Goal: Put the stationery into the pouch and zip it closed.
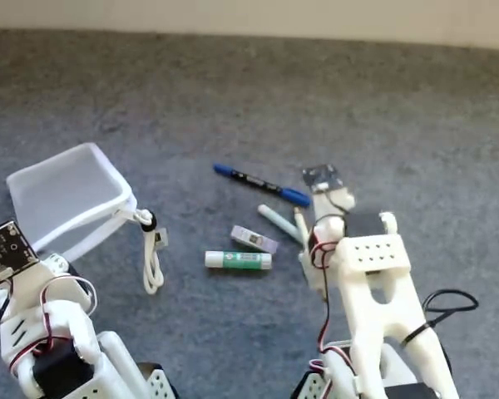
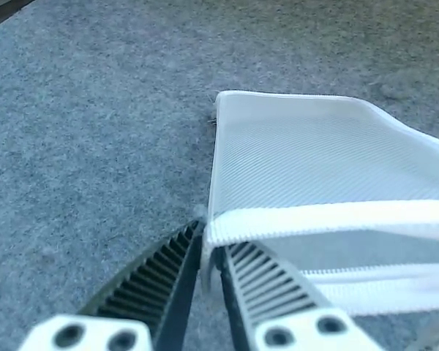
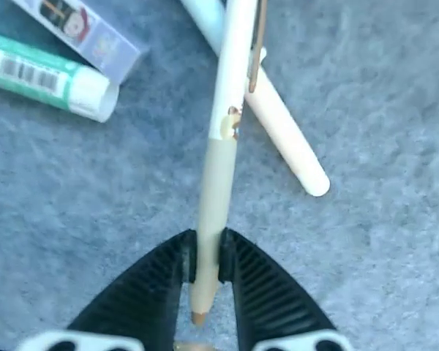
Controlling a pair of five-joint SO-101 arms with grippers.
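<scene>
The left tool (image 2: 208,248) has its ribbed black jaws closed tight on the white zip band at the rim of the white mesh pouch (image 2: 314,161), pinching it near one corner. The pouch sits at the left of the grey felt-like surface (image 1: 358,108), and its mouth stands open, with the held band raised above the other band. A white looped cord with a black bead (image 1: 152,258) trails from the pouch's corner and lies on the surface between the pouch and the loose stationery.

The right tool (image 3: 207,248) is closed around the lower end of a slim cream pen with a brownish clip (image 3: 227,117). The pen's tip pokes out just past the jaws and its barrel points away from the tool. This pen crosses over a pale whitish pen (image 3: 285,139) that lies flat on the surface; whether the two touch cannot be told.

Near the middle of the surface lies a green and white glue stick (image 1: 238,260), and just beside it is a small lilac and white box-shaped eraser (image 1: 254,239). Farther from the arms rests a dark marker with blue ends (image 1: 262,184), set at a slant and close to the whitish pen's far end
</scene>
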